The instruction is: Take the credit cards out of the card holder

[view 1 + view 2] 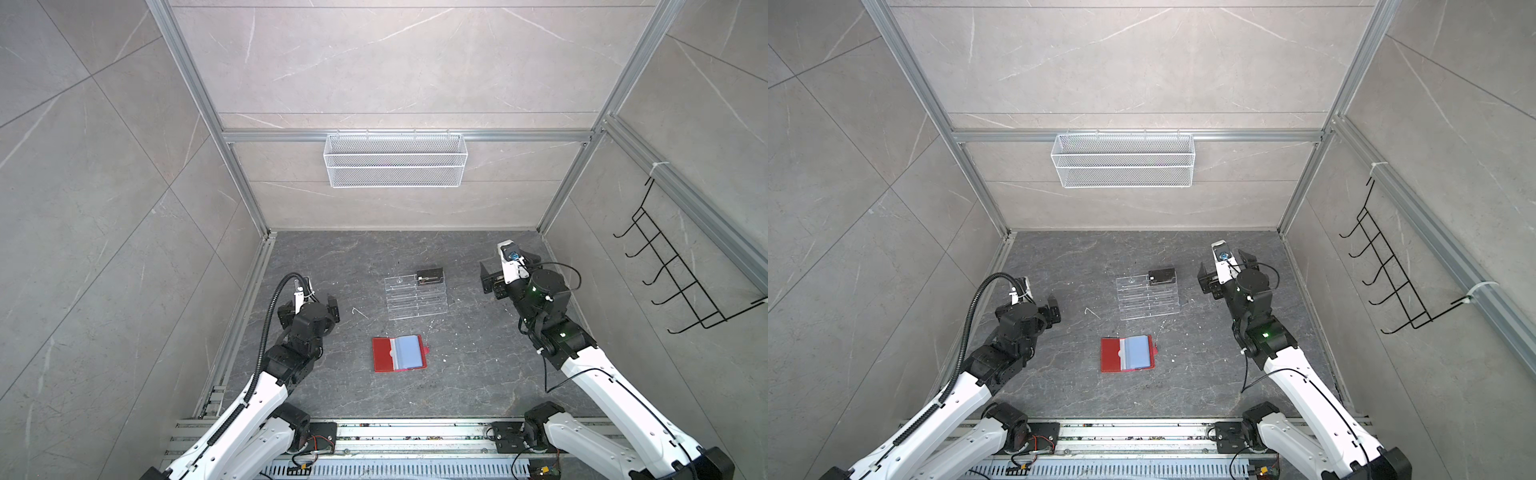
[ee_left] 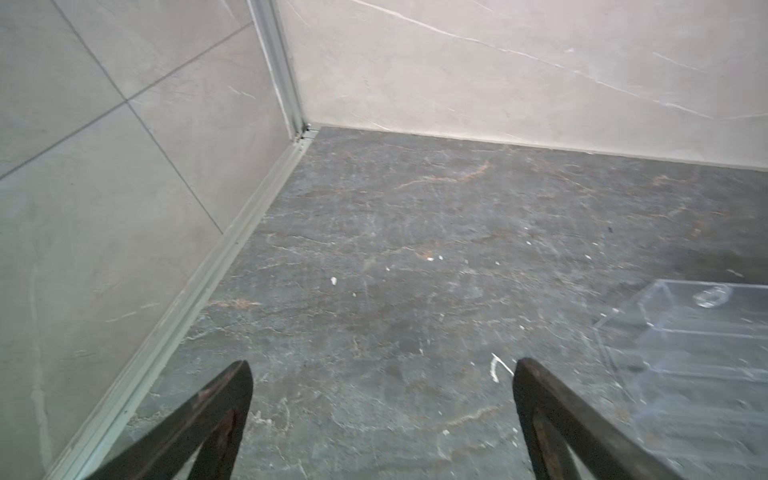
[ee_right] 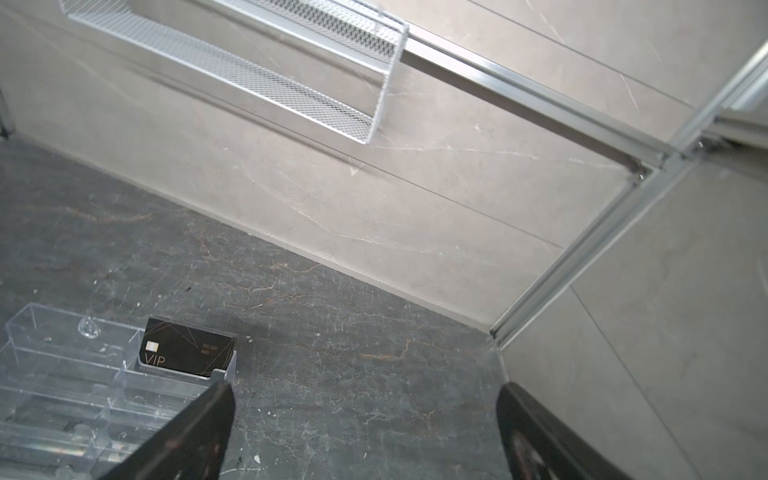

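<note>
The red card holder (image 1: 384, 354) (image 1: 1112, 354) lies open on the dark table, its bluish clear sleeves (image 1: 409, 351) facing up; no card shows in them. A black credit card with "VIP" lettering (image 3: 187, 349) (image 1: 430, 276) (image 1: 1161, 275) stands in the far right slot of the clear acrylic rack (image 1: 415, 301) (image 3: 62, 374) (image 2: 685, 345). My left gripper (image 1: 308, 311) (image 1: 1027, 309) (image 2: 383, 365) hovers open and empty left of the rack. My right gripper (image 1: 507, 268) (image 1: 1225, 268) (image 3: 366, 387) is open and empty, right of the rack, near the card.
A white wire basket (image 1: 395, 160) hangs on the back wall. A black hook rack (image 1: 685, 266) hangs on the right wall. Aluminium rails (image 1: 249, 299) run along the table's edges. A small white scrap (image 1: 359, 311) lies left of the acrylic rack.
</note>
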{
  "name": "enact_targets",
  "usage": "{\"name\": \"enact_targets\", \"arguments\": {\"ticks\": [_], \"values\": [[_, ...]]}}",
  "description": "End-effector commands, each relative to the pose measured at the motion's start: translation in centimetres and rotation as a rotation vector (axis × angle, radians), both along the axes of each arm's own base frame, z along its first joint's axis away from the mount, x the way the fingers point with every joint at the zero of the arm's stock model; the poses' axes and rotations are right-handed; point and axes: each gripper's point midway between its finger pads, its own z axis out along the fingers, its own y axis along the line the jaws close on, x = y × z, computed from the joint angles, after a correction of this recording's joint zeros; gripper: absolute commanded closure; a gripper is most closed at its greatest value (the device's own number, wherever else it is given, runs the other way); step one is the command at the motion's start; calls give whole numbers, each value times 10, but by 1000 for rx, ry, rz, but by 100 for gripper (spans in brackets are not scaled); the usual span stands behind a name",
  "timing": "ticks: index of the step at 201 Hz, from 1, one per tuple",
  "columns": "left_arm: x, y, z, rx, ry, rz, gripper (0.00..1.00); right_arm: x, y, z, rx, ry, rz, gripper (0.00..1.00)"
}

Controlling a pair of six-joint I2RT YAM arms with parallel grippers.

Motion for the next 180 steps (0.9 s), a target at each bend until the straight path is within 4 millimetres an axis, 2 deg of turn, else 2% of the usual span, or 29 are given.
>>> {"name": "enact_targets", "arguments": {"ticks": [1,44,77,115,153,180], "values": [[11,17,14,50,-132,79,0,-11,-13,-8,162,1,-69,0],[20,41,-19,99,-120,136,0,-24,-34,-44,213,27,-170,0],[30,55,-55,82,-71,160,0,-20,-48,-63,236,-6,-266,0],[36,64,-82,124,-27,154,0,-15,-57,-101,200,-12,-325,0],[48,67,-82,75,-85,96,0,-7,-54,-139,171,-7,-318,0],[62,66,-86,50,-61,41,0,1,-46,-153,192,-14,-275,0]]}}
